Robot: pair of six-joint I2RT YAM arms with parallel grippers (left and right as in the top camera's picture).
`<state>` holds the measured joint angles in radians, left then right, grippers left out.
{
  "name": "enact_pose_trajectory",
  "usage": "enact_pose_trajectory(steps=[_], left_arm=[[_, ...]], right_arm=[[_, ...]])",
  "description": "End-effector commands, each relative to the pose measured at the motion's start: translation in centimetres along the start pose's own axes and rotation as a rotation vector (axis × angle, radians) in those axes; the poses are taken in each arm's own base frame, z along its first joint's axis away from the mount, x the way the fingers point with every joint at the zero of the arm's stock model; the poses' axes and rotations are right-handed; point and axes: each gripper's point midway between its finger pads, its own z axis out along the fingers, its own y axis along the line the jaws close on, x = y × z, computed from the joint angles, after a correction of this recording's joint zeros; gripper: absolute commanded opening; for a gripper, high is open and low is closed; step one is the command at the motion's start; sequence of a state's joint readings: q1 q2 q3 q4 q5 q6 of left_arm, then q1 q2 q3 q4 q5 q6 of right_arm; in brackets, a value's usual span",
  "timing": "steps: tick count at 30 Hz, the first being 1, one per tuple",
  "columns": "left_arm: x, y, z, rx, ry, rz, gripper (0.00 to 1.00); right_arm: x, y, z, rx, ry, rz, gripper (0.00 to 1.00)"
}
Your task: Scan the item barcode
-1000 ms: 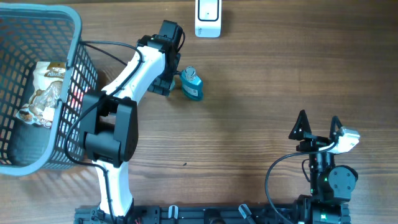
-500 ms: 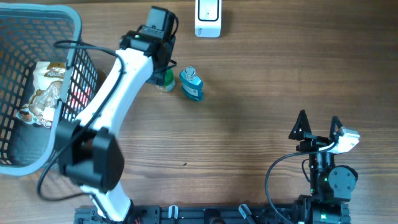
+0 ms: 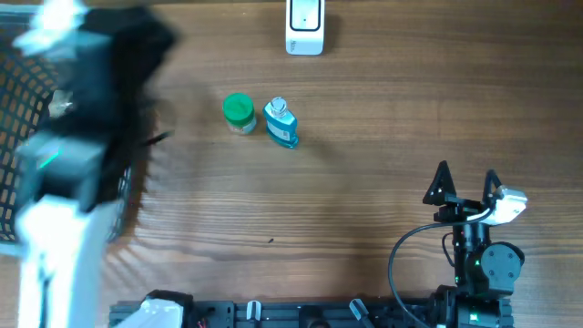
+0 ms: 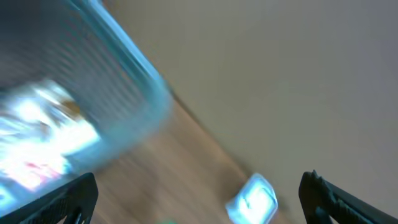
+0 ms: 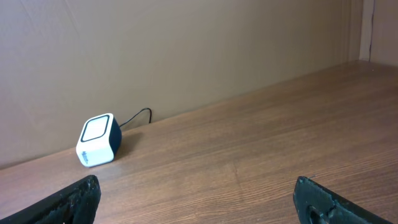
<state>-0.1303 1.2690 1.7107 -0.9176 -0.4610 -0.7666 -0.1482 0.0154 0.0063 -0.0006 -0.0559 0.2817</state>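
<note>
Overhead and wrist views, scanning bench. Motion blur smeared the left arm (image 3: 64,137) into a black-and-white streak across the blue-grey plastic mesh basket (image 3: 7,137) at the table's left edge, hiding most of its rim and contents. The left gripper (image 4: 200,198) could not be picked out from above. In its own wrist view both fingertips stood at the frame's outer edges, jaws spread wide with nothing between them. That view was also blurred: the basket rim (image 4: 134,68) and a pale crinkled snack packet (image 4: 43,137) inside it were only rough shapes, and a bright white-blue square lower down could not be identified.

The right gripper (image 3: 466,182) rested near the front right corner, jaws released and empty.

The small green-lidded jar (image 3: 238,111) stood upright on the brown wooden table (image 3: 383,109), just beside the teal liquid-filled bottle (image 3: 281,123), apart from it. The white box-shaped barcode scanner (image 3: 304,25) sat at the far edge, cut off by the frame.

Half a second earlier the left arm reached over the jar. It had since swung to the basket, leaving the jar uncovered, and the bottle and scanner were unmoved.
</note>
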Motion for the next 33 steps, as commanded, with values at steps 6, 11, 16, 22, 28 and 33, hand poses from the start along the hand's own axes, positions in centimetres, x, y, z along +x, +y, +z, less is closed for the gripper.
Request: enact_pose_trajectory(steps=[6,11,16,22,28,33], left_arm=[[-4.7,16.8,-0.9,-0.442,0.035,-0.111,1.00],[-2.1,21.4,4.3,-0.604,0.223,-0.075,1.00],[2.4,24.4,10.9,-0.645,0.484,0.068,1.00],[5.2,29.0,13.3,-0.661,0.718,0.245,1.00],[6.1,31.2,12.9,-0.592,0.828,0.239,1.00],[9.7,30.3,11.5,-0.375,1.027,0.324,1.00]], right_arm=[[-0.1,0.3,0.0,-0.017,-0.005,-0.017,1.00],[-0.1,0.3,0.0,-0.017,-0.005,-0.017,1.00],[-0.1,0.3,0.0,-0.017,-0.005,-0.017,1.00],[-0.1,0.3,0.0,-0.017,-0.005,-0.017,1.00],[-0.1,0.3,0.0,-0.017,-0.005,-0.017,1.00],[-0.1,0.3,0.0,-0.017,-0.005,-0.017,1.00]])
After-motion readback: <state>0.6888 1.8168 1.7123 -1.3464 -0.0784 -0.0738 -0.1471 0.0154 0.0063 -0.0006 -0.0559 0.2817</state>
